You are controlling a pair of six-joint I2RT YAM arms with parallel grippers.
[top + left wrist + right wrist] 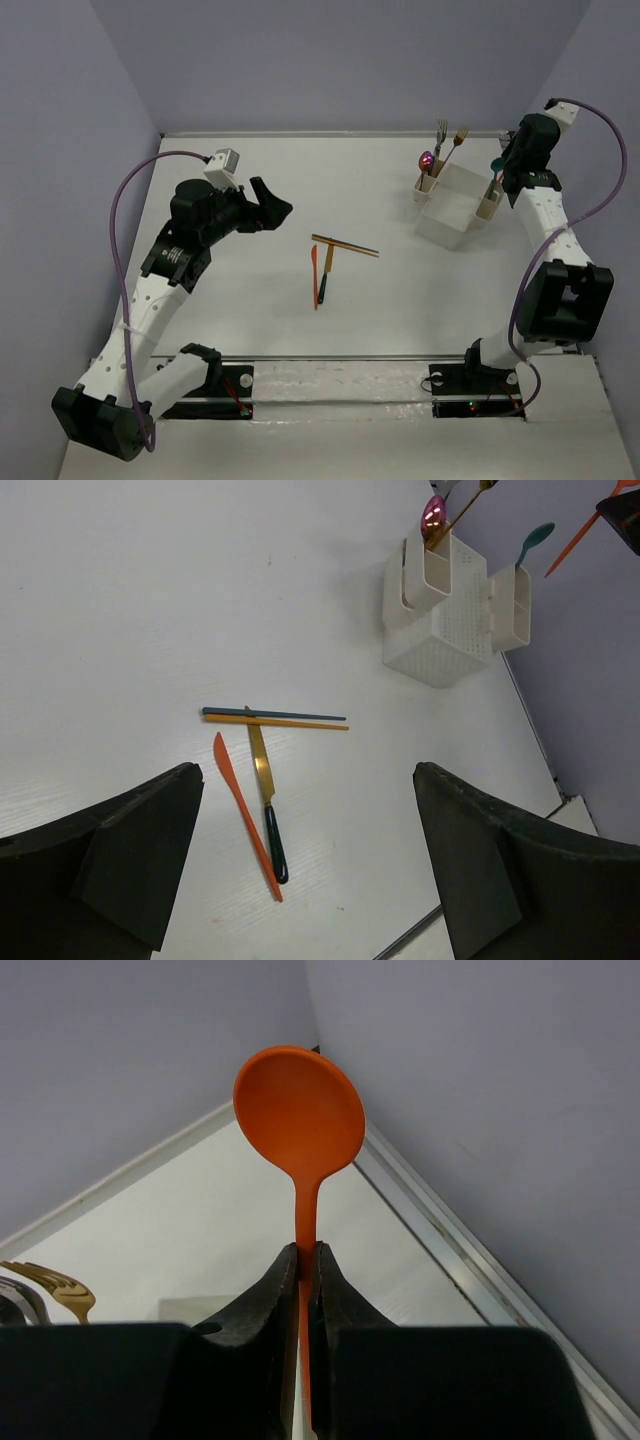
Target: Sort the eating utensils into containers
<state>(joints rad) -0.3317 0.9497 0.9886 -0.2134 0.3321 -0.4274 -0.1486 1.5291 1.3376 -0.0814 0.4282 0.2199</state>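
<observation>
My right gripper point(304, 1260) is shut on the handle of an orange-red spoon point(300, 1110), bowl up, held over the right tan cup point(489, 205) of the white bin point(455, 205). That cup holds a teal spoon point(535, 540). The left tan cup point(428, 185) holds a purple spoon point(428, 158) and two forks point(441, 135). An orange-red knife point(245, 815), a gold knife with a dark handle point(263, 780) and two sticks point(275, 718) lie mid-table. My left gripper point(305, 772) is open and empty, raised above and left of them.
The containers stand at the far right near the back wall point(350, 60) and right wall point(610, 120). The loose utensils point(325, 265) lie together mid-table. A metal rail point(350, 375) runs along the near edge between the arm bases.
</observation>
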